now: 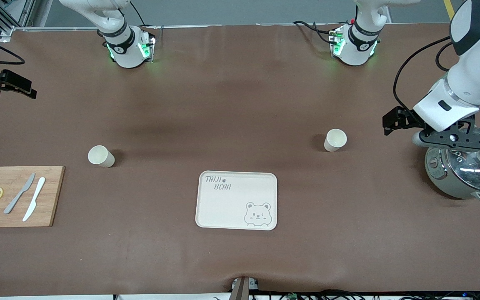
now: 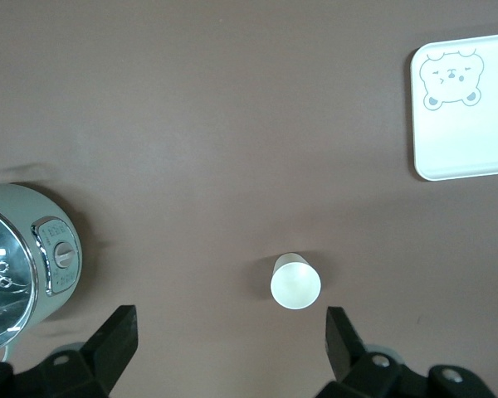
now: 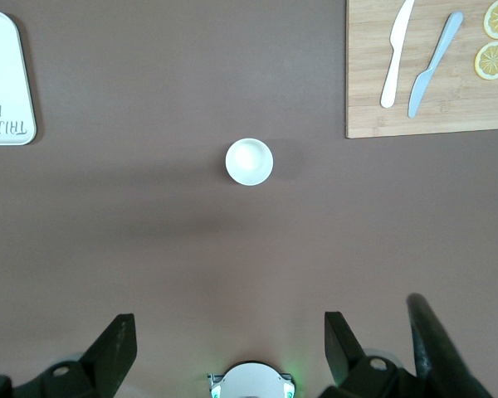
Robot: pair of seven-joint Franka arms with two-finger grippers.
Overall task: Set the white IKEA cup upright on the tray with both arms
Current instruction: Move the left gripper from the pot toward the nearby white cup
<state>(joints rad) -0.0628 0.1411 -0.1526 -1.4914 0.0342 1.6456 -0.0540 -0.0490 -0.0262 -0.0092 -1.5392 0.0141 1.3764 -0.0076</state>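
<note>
Two white cups stand upright on the brown table. One cup [image 1: 335,140] is toward the left arm's end and also shows in the left wrist view [image 2: 295,282]. The other cup [image 1: 101,156] is toward the right arm's end and shows in the right wrist view [image 3: 249,161]. The cream tray [image 1: 236,200] with bear drawing lies between them, nearer the front camera, with nothing on it. My left gripper [image 1: 450,139] is open and empty, high over the pot's edge [image 2: 228,323]. My right gripper [image 3: 228,327] is open and empty, high over the table near its own base.
A steel pot [image 1: 467,168] with glass lid stands at the left arm's end. A wooden cutting board [image 1: 15,196] with two knives and two lemon slices lies at the right arm's end. My black right gripper juts in at that end.
</note>
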